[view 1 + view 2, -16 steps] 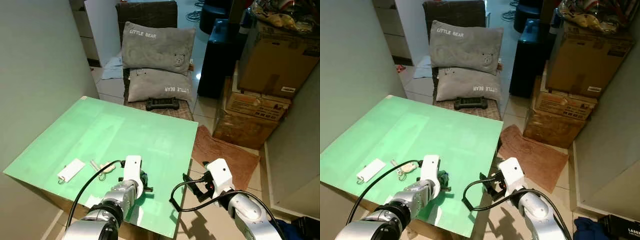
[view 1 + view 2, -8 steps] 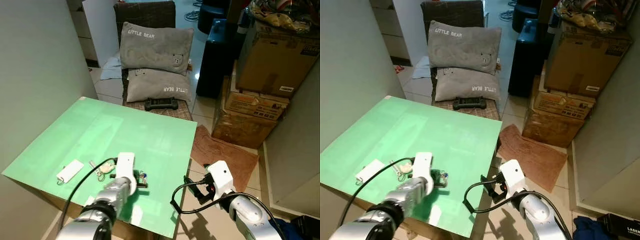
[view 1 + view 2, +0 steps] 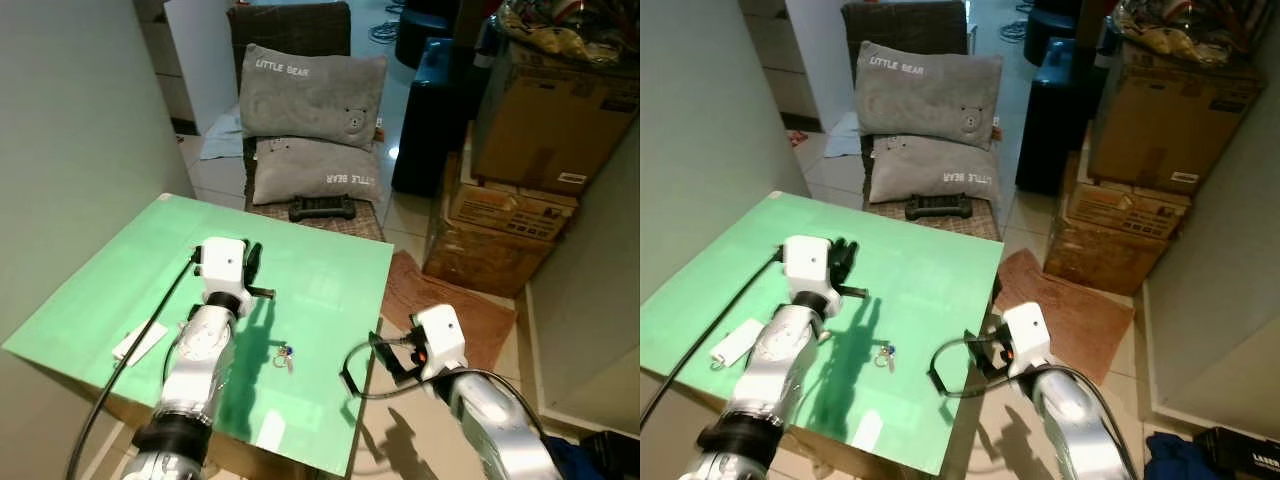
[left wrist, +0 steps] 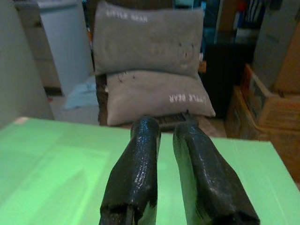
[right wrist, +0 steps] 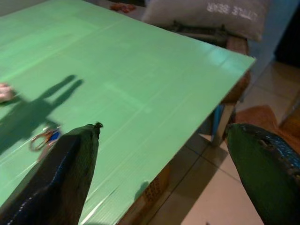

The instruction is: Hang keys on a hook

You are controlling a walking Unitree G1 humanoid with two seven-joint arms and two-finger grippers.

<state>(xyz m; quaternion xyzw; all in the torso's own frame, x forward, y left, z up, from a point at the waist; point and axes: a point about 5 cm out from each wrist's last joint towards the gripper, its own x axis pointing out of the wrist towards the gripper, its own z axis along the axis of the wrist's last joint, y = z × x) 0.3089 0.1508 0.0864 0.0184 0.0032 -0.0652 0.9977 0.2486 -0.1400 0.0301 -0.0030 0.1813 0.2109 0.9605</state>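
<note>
Keys (image 3: pixel 285 353) lie loose on green tabletop (image 3: pixel 320 270), toward its near edge. Left gripper (image 3: pixel 252 262) is raised over mid-table, fingers together, empty; keys sit nearer the robot than it. Right gripper (image 5: pixel 164 164), fingers wide apart, hangs off the right edge, keys to its left.

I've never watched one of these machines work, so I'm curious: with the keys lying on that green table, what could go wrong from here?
The keys lie flat on the green table, apart from both grippers, so picking up something so small and thin may take several tries.

The left gripper is raised with its fingers nearly together; it must open before it can grasp.

The keys sit fairly near the table's front edge, so a clumsy nudge might push them off.
</note>
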